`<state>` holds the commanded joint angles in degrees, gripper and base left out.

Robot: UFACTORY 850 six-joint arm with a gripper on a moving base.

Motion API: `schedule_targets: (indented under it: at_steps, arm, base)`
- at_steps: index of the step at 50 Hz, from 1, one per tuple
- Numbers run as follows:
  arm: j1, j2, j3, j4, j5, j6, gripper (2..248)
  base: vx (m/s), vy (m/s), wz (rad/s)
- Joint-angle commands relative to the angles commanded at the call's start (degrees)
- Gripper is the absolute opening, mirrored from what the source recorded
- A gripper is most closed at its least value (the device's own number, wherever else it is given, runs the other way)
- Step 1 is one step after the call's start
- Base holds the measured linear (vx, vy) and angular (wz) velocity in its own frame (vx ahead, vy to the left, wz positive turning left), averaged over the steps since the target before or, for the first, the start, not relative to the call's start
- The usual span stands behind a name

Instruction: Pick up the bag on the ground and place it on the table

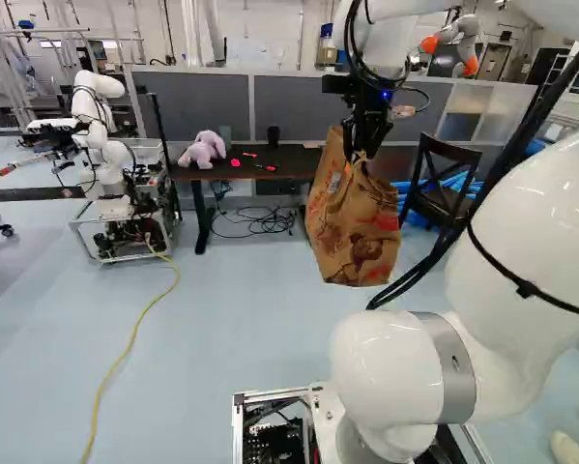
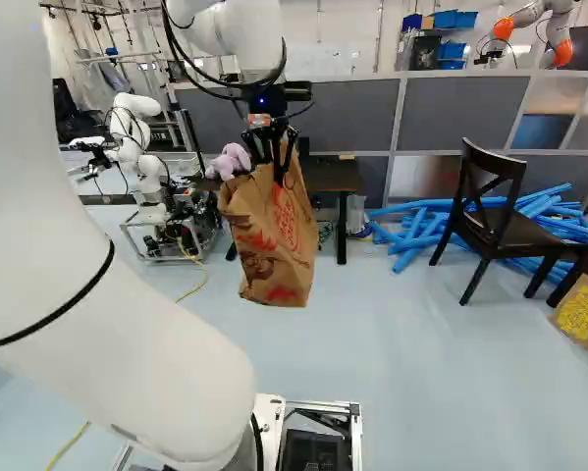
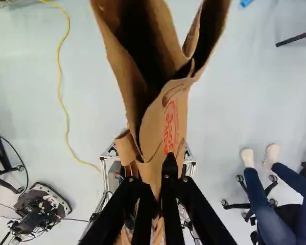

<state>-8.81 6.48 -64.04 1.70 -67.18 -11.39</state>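
Bag (image 1: 355, 227) hangs in your gripper's (image 2: 275, 162) grasp above the floor (image 1: 241, 309), on the near side of the table (image 1: 294, 166).
Your two fingers clench the brown paper close to its top, its mouth gaping open. Beyond it, a plush toy (image 1: 204, 150) sits at the table's left; to the right, a chair (image 2: 500, 240) stands by blue tubes (image 2: 411, 235).

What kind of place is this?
Probably a robotics lab: another white robot arm stands on a wheeled frame, gray partitions line the back, and a yellow cable crosses the floor.
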Motion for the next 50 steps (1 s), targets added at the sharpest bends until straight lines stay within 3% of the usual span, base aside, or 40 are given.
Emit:
schedule_targets:
  at_steps: [24, 50]
  arm:
    - [0.0, 0.0, 0.0, 0.0, 0.0, 0.0, 21]
    - [0.0, 0.0, 0.0, 0.0, 0.0, 0.0, 21]
  base:
    - [0.099, -0.050, 0.004]
    - [0.115, -0.094, 0.005]
